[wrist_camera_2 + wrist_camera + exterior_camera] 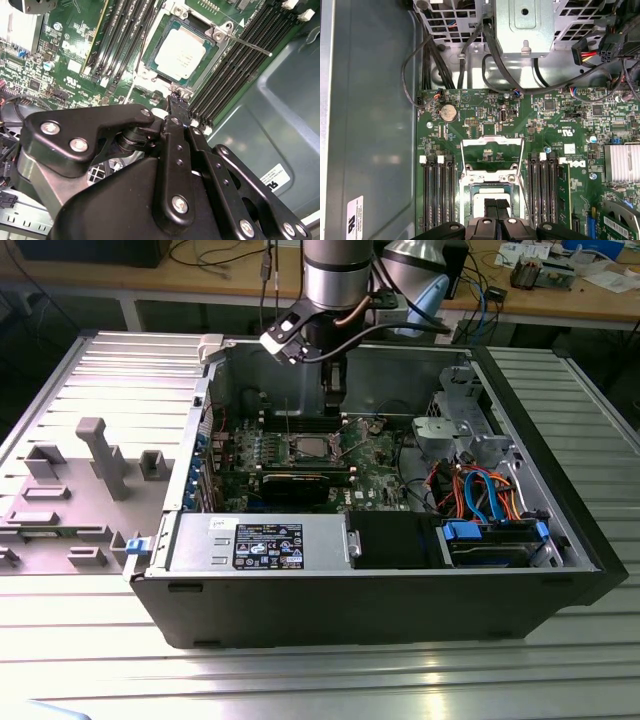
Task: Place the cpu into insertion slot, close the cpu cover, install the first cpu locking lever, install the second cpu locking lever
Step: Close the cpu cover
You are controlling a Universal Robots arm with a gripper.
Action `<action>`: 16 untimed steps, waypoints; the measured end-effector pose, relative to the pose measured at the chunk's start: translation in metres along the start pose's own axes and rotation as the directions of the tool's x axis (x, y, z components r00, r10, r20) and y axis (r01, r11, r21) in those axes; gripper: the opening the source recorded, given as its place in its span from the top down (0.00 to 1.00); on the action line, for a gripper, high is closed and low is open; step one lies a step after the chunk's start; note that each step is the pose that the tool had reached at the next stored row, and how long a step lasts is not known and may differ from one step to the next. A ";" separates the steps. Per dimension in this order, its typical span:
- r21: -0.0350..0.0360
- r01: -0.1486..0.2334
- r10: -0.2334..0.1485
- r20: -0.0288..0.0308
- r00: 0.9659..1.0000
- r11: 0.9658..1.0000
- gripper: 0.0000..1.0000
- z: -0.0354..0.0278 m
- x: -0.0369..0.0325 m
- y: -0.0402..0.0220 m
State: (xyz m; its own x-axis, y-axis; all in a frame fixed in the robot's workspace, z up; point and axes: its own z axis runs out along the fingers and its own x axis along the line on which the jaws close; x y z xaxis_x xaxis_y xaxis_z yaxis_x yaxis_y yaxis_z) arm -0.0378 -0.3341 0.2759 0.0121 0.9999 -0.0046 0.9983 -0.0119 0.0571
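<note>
We look into an open black metal computer case [350,610] lying on its side on a ribbed aluminium bench [300,680], with a green motherboard [470,107] flat on its floor. The arm reaches down into the case and its black two-fingered tool [335,410] hangs just above the board. In both wrist views the tool [496,204] has its fingertips [175,100] pressed together, with nothing that we can see between them. The small flat square cpu with a silvery-grey metal top [182,50] already lies flat inside the small square dark insertion slot with a silver rim [150,52]. It sits directly ahead of and below the fingertips, which cross its near edge in the first wrist view. The thin silver square-framed cpu cover with a square window [492,143] stands raised, not yet closed. It is on the same side of the slot as the fingertips, toward the grey metal drive cage [525,25]. A thin silver locking lever rod [250,46] juts free from one corner of the slot, its long axis slanting out over the long black memory slots [437,195] that flank the slot on both sides.
</note>
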 end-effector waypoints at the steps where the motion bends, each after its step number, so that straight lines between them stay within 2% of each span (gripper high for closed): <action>1: 0.000 0.000 0.000 0.000 1.000 1.000 0.89 0.0000 0.0000 0.0003; 16: 0.000 0.000 0.000 0.000 1.000 1.000 0.89 0.0004 0.0001 0.0065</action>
State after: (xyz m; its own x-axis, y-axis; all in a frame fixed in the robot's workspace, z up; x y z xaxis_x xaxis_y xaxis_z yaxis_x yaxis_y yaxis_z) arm -0.0313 -0.3341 0.2759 0.0122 0.9999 -0.0046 0.9983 -0.0119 0.0571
